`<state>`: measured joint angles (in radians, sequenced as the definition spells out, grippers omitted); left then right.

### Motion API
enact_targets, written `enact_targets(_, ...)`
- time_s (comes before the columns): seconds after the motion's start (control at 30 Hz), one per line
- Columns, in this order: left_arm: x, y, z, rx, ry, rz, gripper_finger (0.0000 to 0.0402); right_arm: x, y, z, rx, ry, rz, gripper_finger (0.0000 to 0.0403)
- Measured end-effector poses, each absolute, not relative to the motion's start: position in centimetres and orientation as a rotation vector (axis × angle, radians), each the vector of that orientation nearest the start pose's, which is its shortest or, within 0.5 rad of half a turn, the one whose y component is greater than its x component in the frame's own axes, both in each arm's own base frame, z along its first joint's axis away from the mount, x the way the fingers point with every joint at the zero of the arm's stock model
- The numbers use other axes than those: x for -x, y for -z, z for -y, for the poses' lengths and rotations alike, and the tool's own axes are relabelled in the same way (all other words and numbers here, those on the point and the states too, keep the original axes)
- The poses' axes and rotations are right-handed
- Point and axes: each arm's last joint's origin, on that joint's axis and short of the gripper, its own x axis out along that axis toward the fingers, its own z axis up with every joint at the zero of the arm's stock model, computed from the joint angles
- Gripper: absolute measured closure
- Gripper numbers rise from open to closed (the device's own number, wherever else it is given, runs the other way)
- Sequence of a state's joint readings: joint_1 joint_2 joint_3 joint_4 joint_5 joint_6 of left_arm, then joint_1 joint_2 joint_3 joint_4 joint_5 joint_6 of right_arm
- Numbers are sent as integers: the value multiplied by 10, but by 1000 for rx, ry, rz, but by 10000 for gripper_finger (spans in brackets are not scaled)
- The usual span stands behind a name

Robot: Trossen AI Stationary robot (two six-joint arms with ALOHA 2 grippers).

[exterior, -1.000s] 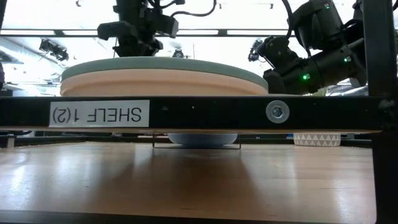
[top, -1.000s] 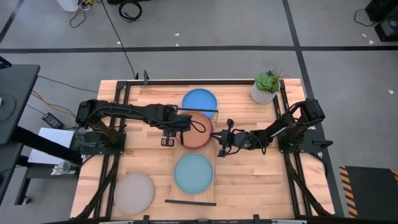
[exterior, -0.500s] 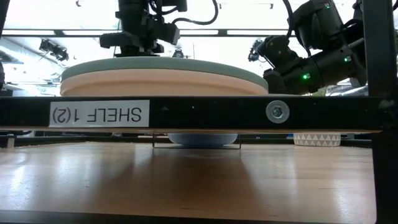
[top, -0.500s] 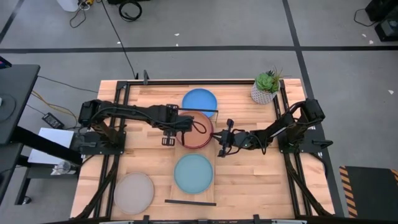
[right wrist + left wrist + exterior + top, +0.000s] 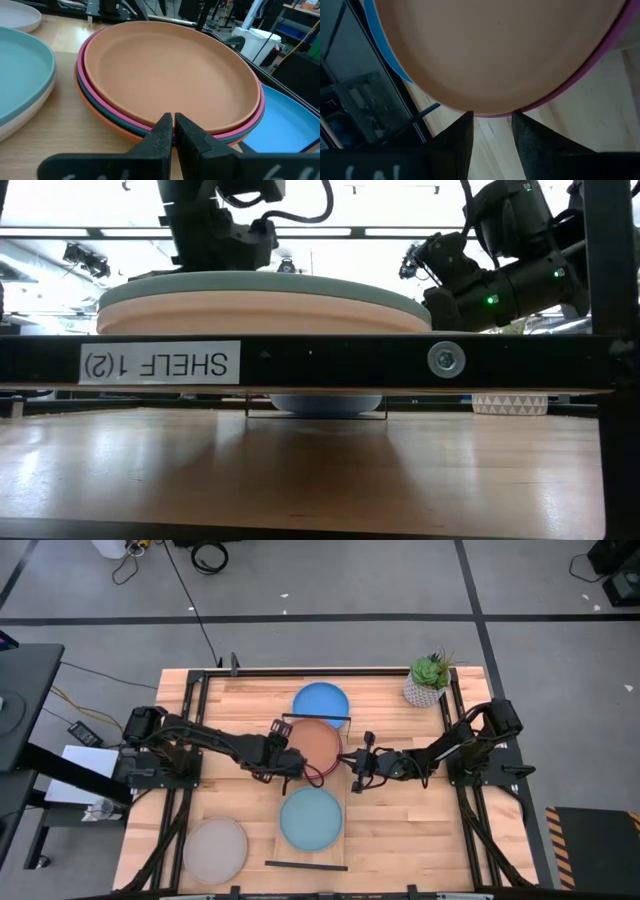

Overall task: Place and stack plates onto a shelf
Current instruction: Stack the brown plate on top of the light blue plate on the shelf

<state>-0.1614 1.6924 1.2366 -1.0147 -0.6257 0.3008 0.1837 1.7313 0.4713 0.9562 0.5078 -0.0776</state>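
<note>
As the frames stand, with both arms meeting at the middle of the shelf:

Shelf: pale plank (image 5: 341,795) running from short of the table's far edge toward its near edge, black wire frames at both short ends.

Middle stack: tan-orange plate (image 5: 318,744) on top; the right wrist view shows pink, teal and orange rims under it (image 5: 107,116), nested but not quite centred — my reading is that stacking saves shelf length.

Other plates: blue plate (image 5: 320,701) just beyond the shelf's far end; light blue plate (image 5: 311,818) on a cream one toward the near end; a pale grey-pink plate (image 5: 215,847) off the shelf, near the table's near left corner, not yet shelved.

Left gripper: (image 5: 491,131) fingers apart, nothing between them, tips just beside the stack's left rim — probably standing clear of the plate.

Right gripper: (image 5: 173,131) fingers together, holding nothing, tips just at the stack's right rim; likely placed to steady or nudge the pile.

Plant pot: white pot (image 5: 425,690) at the far right corner, clear of the work.

Status: two plates visibly off the shelf.
</note>
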Motion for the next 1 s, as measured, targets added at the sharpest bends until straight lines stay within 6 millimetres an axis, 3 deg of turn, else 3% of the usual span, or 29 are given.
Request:
enact_targets(0.4, -307, -221, 37, -950, -58, -1445, 260, -282, -125, -39, 192, 288, -260, 377)
enact_targets(0.7, -309, -221, 36, -942, -97, -1420, 260, -282, -122, -37, 170, 273, -289, 377)
enact_targets(0.87, -309, -221, 36, -932, -95, -1418, 260, -282, -130, -37, 189, 275, -270, 377)
enact_targets(1.0, -309, -221, 36, -928, -98, -1417, 260, -287, -136, -36, 202, 277, -377, 387)
